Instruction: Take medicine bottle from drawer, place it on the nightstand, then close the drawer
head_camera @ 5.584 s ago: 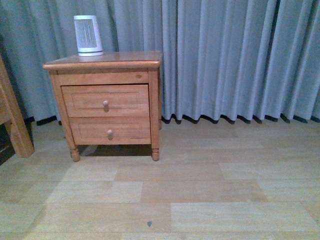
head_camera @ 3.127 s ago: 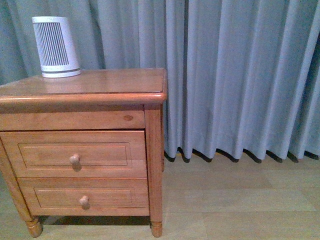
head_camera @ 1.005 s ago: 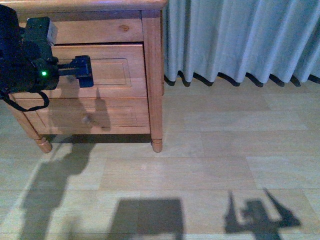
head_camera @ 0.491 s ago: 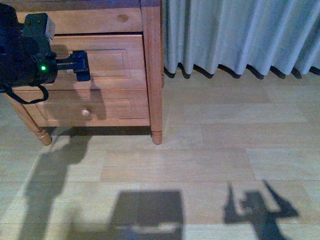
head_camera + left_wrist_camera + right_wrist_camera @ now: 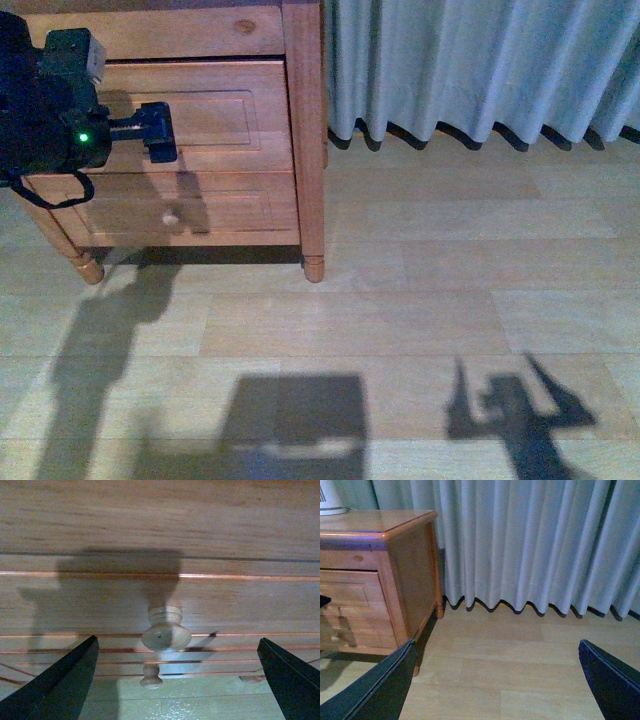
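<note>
Two drawers: the taller drawer point(image 5: 190, 115) sits above the shallower drawer point(image 5: 185, 208) in the front of the nightstand point(image 5: 303, 140). Both fronts look pushed in, and no pale interior shows.
Knob: the taller drawer's round wooden knob point(image 5: 165, 632) stands out from the panelled front. In the left wrist view it lies between the two dark fingers, with clear wood on both sides of it.
Left gripper: the left gripper point(image 5: 158, 132) is up against the taller drawer's front, at the height of the knob. Its fingers point(image 5: 65, 680) are spread wide, touch nothing and hold nothing.
Right gripper: the right gripper point(image 5: 496, 642) is over the floor point(image 5: 420, 300), well apart from the nightstand's right side. Its fingers point(image 5: 612, 680) are spread and empty.
Medicine bottle: it cannot be seen in any view, and the inside of the drawer is hidden behind its front.
Nightstand top: only the right wrist view shows it. The base of a white appliance point(image 5: 330, 502) stands near the top's far left edge.
Behind: a grey-blue curtain point(image 5: 480, 60) hangs to the floor beside the nightstand's right rear corner.
Floor: pale planks carry dark shadows of the arms.
</note>
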Robot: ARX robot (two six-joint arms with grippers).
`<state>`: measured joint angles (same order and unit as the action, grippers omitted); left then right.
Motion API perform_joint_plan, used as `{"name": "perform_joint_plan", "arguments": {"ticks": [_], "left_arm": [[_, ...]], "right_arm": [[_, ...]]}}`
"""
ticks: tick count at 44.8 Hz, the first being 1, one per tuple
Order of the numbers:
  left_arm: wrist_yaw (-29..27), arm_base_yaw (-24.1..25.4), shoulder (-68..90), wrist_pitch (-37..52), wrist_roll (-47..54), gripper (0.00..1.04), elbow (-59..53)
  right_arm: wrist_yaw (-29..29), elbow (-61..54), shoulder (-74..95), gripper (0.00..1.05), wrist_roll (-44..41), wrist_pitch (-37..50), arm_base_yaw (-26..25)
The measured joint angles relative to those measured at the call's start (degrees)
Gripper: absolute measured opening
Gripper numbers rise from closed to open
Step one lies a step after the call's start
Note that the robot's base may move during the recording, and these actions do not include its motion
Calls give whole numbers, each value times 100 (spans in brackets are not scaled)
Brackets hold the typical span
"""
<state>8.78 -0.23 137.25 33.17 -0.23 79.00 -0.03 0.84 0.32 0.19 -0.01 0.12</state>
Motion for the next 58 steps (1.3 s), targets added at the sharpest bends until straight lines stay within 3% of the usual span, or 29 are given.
{"name": "perform_joint_plan", "arguments": {"ticks": [28, 47, 58], "left_arm": [[4, 48, 92, 22, -11, 98, 201], [-20, 37, 186, 24, 11, 28, 238], [-46, 28, 186, 28, 7, 25, 238]], "right_arm": [[0, 0, 0, 98, 0, 0, 0], [0, 0, 0, 98, 0, 0, 0], [0, 0, 0, 98, 0, 0, 0]]}}
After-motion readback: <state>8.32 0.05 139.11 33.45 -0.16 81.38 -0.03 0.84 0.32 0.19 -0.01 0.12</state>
